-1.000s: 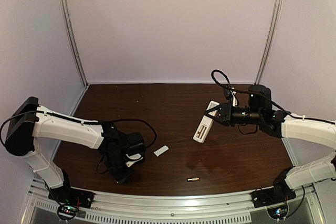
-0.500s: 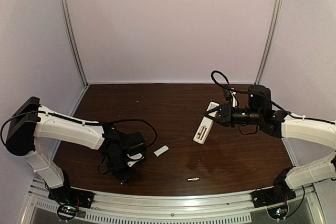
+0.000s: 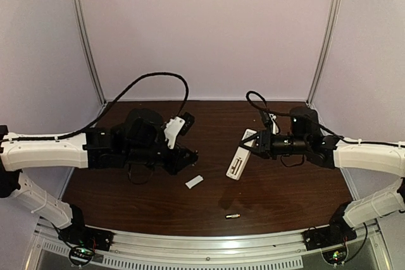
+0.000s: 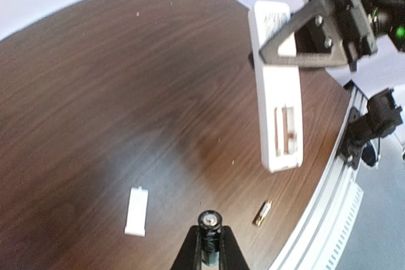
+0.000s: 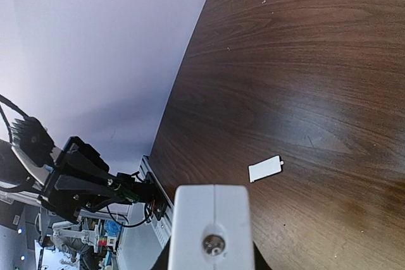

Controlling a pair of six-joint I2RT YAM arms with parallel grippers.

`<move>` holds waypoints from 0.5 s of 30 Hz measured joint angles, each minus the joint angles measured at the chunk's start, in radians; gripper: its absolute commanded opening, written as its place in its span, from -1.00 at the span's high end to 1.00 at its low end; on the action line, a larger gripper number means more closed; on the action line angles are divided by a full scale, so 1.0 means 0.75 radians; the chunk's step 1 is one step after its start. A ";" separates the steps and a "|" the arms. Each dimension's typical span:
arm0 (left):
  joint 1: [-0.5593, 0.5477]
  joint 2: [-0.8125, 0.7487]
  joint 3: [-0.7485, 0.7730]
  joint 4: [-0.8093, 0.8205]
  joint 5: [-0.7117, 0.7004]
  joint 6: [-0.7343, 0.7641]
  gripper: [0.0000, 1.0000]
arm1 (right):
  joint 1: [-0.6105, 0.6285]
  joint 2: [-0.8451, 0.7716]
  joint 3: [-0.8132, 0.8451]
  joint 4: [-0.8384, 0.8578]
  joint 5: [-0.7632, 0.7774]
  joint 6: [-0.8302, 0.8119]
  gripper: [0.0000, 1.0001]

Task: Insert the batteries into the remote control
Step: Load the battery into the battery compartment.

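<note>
From above: right gripper (image 3: 249,143) clamped on the remote control (image 3: 235,167), held tilted off the table (image 3: 209,118); loose battery (image 3: 233,216) lies near the front edge. Left wrist: left gripper (image 4: 210,238) pinching the other battery (image 4: 210,221), only its end showing. Right wrist: remote's end fills the bottom, cropped

The remote control (image 4: 276,112) is being held above the bench (image 4: 95,93) by the right tool (image 4: 269,47), with its open compartment showing. Below the remote control, a first battery (image 4: 209,221) is being pinched end-on by the left tool (image 4: 209,235). A second battery (image 4: 262,213), just below the remote control, and a white cover (image 4: 137,210), to its lower left, are being carried by the bench.
</note>
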 measured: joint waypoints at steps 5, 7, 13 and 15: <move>-0.045 0.137 0.066 0.199 -0.049 0.016 1.00 | 0.045 0.014 0.000 -0.001 0.030 0.026 1.00; -0.070 0.199 0.093 0.262 -0.051 0.021 1.00 | 0.064 0.017 0.000 -0.001 0.046 0.039 1.00; -0.106 0.279 0.107 0.380 -0.047 0.028 1.00 | 0.089 0.027 0.000 -0.007 0.084 0.074 1.00; -0.109 0.298 0.121 0.397 -0.047 0.036 1.00 | 0.093 0.027 0.000 -0.007 0.094 0.082 1.00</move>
